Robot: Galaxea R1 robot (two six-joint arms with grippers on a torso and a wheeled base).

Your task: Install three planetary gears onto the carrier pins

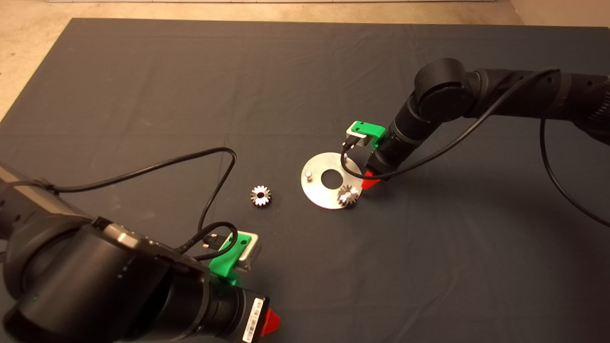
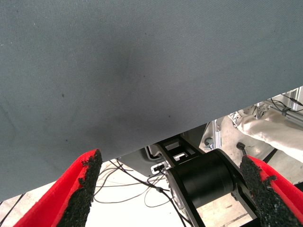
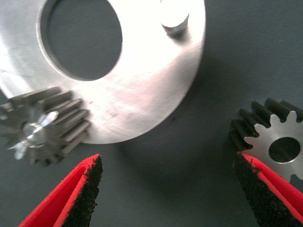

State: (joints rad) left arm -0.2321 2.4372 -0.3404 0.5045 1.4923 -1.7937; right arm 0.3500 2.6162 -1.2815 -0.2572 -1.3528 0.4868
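Observation:
The silver carrier disc (image 1: 318,189) lies mid-mat. One planetary gear (image 1: 348,195) sits on a pin at the disc's near right rim. A bare pin (image 1: 309,174) stands at its left. A second gear (image 1: 260,196) lies loose on the mat left of the disc. My right gripper (image 1: 370,180) hangs at the disc's right edge, open and empty. In the right wrist view (image 3: 165,194) the disc (image 3: 142,85), the seated gear (image 3: 40,127), a bare pin (image 3: 174,21) and a third gear (image 3: 279,142) lying flat on the mat by one finger show.
My left gripper (image 1: 270,322) waits at the mat's near left edge, open and empty (image 2: 170,194). Its wrist view looks over the mat's edge at cables and the robot's base. Black cables trail across the mat from both wrists.

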